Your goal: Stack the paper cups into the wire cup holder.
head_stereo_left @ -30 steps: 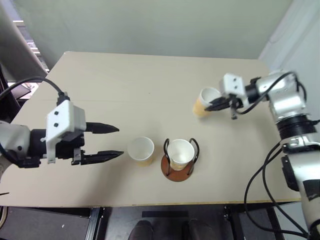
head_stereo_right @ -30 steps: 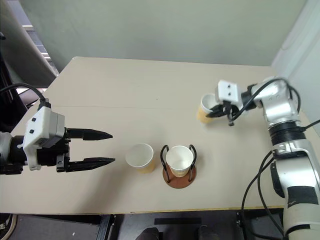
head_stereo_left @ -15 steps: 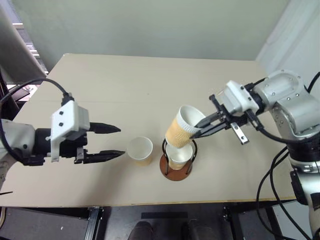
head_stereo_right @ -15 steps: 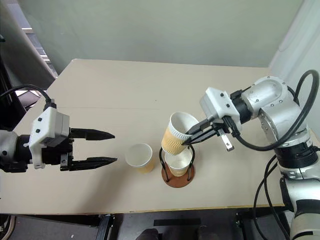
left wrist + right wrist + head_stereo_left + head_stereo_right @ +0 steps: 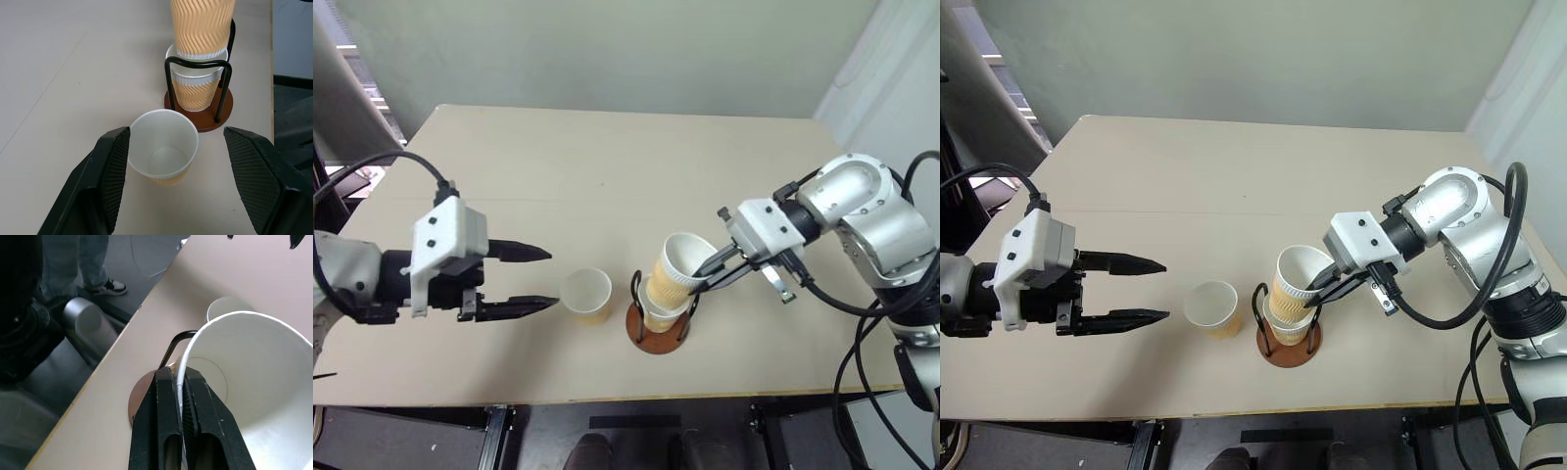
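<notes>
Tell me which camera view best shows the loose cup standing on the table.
The left wrist view: the loose cup sits centred between the open left gripper's fingers, its white inside visible. Both eye views show it small, left of the wire cup holder. The right wrist view catches just its rim beyond the held cup.

Even, diffuse light falls from overhead, with soft, faint shadows on the surface [image 5: 607, 157] (no glare). Head views are sharp; the wrist views blur close up.

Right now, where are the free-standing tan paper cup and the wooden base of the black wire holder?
free-standing tan paper cup [image 5: 587, 291], left eye view, white inside.
wooden base [image 5: 216, 117], left wrist view, bare front edge.
</notes>
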You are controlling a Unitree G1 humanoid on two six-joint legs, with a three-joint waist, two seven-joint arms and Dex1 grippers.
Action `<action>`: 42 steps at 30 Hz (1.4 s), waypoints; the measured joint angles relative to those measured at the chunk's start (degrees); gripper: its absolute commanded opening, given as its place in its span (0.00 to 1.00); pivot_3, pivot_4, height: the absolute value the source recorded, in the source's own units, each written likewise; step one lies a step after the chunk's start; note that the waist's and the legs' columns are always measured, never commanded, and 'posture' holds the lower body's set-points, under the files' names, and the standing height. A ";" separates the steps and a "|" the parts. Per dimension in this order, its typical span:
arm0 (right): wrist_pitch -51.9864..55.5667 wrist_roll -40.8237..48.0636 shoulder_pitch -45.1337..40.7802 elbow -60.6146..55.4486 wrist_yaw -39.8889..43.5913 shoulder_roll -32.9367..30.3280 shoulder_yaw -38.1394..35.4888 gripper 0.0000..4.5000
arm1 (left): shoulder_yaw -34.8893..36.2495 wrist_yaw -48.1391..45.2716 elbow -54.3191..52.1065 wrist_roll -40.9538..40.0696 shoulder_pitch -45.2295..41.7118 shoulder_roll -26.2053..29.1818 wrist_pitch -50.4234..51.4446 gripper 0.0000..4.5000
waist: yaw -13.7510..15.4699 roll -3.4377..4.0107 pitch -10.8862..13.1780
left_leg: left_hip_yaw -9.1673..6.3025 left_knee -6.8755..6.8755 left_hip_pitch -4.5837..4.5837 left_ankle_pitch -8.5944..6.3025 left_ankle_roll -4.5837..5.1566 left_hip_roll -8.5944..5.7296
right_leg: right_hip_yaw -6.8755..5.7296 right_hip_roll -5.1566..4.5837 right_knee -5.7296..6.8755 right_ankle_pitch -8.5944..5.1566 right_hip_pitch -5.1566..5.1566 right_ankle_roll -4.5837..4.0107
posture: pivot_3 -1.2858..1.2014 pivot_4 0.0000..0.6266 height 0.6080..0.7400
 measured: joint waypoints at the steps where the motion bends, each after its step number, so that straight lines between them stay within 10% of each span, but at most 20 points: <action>1: -0.28 -0.26 0.00 0.00 0.00 0.00 0.27 0.01 | 0.00 0.05 -0.07 -0.03 -0.05 0.00 0.00 0.73 | 0.00 0.00 0.00 | 0.00 0.00 0.00 0.00 0.00 0.00 | 0.00 0.00 0.00 0.00 0.00 0.00 | 0.52 0.24 1.00; 42: -6.71 -1.20 -1.66 3.69 0.00 -0.47 4.74 0.01 | 11.23 -1.03 -0.37 -9.58 -0.61 0.25 3.52 0.73 | -0.10 0.00 0.00 | 0.05 -0.01 -0.01 -0.01 0.00 0.11 | 0.02 0.08 0.01 -0.03 0.00 -0.05 | 0.52 0.24 1.00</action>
